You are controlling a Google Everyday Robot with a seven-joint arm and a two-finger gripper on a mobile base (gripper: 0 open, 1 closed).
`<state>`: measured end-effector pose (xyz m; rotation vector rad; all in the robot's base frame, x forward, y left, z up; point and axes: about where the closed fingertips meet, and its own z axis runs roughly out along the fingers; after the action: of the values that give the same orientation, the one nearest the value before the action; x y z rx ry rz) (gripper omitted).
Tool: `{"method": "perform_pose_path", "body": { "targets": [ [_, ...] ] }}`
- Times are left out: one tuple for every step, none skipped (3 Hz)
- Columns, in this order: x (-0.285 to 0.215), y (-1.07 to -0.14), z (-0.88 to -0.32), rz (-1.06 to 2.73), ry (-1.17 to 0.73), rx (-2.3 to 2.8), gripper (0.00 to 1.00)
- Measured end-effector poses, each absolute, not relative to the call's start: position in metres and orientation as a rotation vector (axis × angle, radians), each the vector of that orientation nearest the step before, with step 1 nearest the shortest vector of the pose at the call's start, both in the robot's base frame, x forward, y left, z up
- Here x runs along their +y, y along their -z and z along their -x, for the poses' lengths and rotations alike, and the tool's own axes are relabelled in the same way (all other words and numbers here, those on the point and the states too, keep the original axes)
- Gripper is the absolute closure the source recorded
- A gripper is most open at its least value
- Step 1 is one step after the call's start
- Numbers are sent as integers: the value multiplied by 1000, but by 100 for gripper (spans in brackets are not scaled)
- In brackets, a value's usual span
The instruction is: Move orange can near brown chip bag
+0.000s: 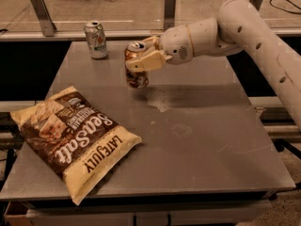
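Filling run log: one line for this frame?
gripper: above table rear, shut on lifted orange can | bag: front-left, apart | placement: pending

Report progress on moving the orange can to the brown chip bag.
Done: the gripper is shut on the orange can, holding it above the table. In hand: the carry, with the can well short of the brown chip bag. Left: bring it beside the bag and release.

The claw (137, 55), above the table (211, 126), covers part of the orange can (137, 79).
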<state>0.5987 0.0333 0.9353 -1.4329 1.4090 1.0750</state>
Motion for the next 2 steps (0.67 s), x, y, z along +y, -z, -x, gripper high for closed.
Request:
{"method": "perform_pose_path", "body": {
  "targets": [
    [54, -924, -567, 1517, -1173, 1374, 100],
    [67, -916, -545, 1596, -1199, 1349, 84]
  ]
}}
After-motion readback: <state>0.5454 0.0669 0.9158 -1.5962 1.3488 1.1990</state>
